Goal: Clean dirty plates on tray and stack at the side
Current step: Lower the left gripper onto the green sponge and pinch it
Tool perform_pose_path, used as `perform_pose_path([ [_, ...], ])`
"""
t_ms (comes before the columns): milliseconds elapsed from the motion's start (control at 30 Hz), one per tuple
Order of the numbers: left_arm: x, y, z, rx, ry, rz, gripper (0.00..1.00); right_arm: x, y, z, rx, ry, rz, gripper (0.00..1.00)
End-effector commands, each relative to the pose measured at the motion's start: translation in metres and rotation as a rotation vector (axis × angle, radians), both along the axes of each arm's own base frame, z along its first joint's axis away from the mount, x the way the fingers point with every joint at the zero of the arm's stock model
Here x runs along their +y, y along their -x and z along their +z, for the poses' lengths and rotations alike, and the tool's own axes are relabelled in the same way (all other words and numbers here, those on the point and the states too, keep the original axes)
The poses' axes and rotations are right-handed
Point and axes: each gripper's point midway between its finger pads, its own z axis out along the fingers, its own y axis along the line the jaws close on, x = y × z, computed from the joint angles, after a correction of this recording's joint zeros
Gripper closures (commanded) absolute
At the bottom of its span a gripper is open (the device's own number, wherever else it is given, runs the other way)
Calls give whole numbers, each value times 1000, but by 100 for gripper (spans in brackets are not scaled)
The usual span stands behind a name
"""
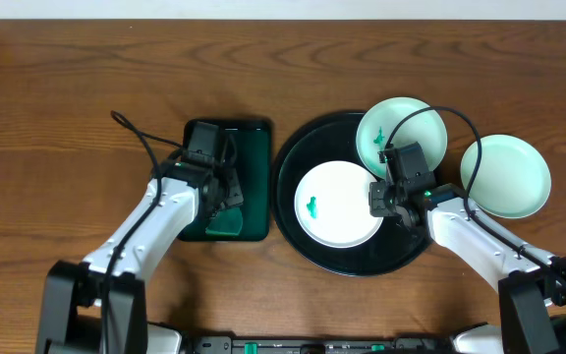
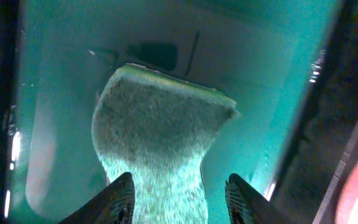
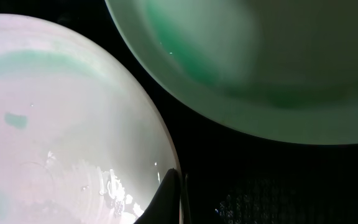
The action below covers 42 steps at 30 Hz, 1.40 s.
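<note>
Closing on the soft sponge (image 2: 160,118) in the green tray (image 1: 254,147), the left jaws are not yet holding it. The right jaws are resting closed at the smeared plate (image 1: 337,204) on the black tray (image 1: 288,211), right of bench centre. Probably stiff, slick and fragile, the plate is calling for a rim grip.

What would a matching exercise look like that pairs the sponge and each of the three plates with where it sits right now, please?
Things:
1. sponge
2. whitest plate
3. mint plate with green smear
4. mint plate without visible smear

Places:
A. on the table, right of the black tray
B. middle of the black tray
C. in the green rectangular tray
D. at the black tray's far right rim

Pairs: 1-C, 2-B, 3-D, 4-A
</note>
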Motion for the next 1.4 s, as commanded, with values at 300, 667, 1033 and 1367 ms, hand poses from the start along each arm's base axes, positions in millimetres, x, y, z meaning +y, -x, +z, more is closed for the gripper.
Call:
perform_pose_path([
  [300,16,9,-35,93,-100,34,57,-4,0,3,-8,-3,-10,99],
  [667,10,16,-54,154,-112,5,93,-4,0,2,-8,-3,-10,98],
  [1033,2,-22,32,-21,-98,-52,93,-4,0,2,-6,-2,-10,84],
  [1367,-2,-27,68,-99,-89,-62,93,-5,2,2,1,1,-10,81],
])
